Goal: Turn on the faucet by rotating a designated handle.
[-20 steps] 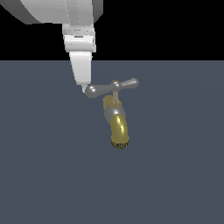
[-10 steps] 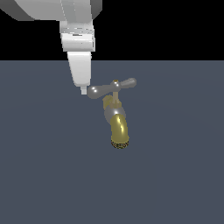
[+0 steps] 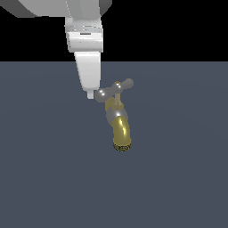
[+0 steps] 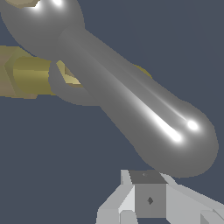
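Gripper (image 3: pixel 91 94), fingers pressed together, sat against the handle's (image 3: pixel 114 89) bulbous end mid-push; I judged the next move was continuing to sweep it round the faucet (image 3: pixel 118 120).

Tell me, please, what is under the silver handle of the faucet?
Under the handle sits the grey faucet body, leading down to the brass spout. The joint between handle and body is visible in the exterior view.

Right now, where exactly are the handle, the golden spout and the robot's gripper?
handle (image 3: pixel 115 90): exterior view, middle of the silver crossbar.
spout (image 3: pixel 120 130): exterior view, lower curve of the brass tube.
gripper (image 3: pixel 90 94): exterior view, fingertip beside the crossbar's rounded end.
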